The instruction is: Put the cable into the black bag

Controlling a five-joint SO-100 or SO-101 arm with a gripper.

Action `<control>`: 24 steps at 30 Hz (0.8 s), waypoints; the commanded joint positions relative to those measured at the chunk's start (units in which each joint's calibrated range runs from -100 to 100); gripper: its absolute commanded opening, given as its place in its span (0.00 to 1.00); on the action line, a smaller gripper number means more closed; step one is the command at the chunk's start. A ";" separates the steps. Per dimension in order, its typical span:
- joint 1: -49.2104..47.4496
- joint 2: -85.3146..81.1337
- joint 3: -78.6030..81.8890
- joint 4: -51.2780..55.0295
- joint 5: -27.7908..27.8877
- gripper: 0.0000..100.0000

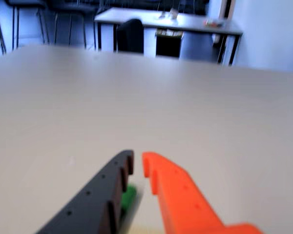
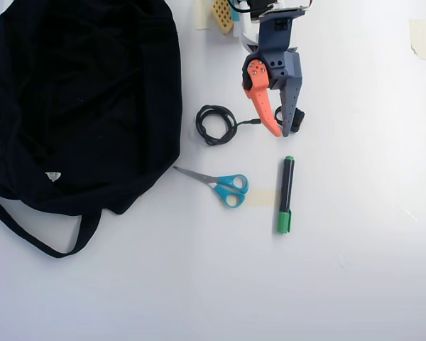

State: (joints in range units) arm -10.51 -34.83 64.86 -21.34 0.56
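In the overhead view the cable (image 2: pixel 215 124), a thin black cord in a small coil, lies on the white table with its loose plug end reaching right, up to the orange finger. The large black bag (image 2: pixel 78 99), with a small white tag and strap handles, lies left of the coil. My gripper (image 2: pixel 281 133) is just right of the coil and points down the picture. Its orange finger and dark finger are nearly together and hold nothing. In the wrist view the gripper (image 1: pixel 137 163) shows only a narrow gap between its tips. The cable and the bag are out of that view.
Blue-handled scissors (image 2: pixel 220 185) lie below the coil. A green marker (image 2: pixel 285 195) lies below the gripper and shows green under the fingers in the wrist view (image 1: pixel 128 197). A small black object (image 2: pixel 299 116) sits partly hidden beside the dark finger. Tape (image 2: pixel 417 35) is stuck at the top right.
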 commanded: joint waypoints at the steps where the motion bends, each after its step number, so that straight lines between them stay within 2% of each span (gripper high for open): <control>1: 1.83 3.54 -8.43 -1.05 0.07 0.02; 14: 3.63 14.00 -21.82 -0.11 0.28 0.02; 24: 4.37 22.79 -43.47 16.43 0.07 0.02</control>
State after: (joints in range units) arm -6.32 -13.33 30.50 -9.92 0.56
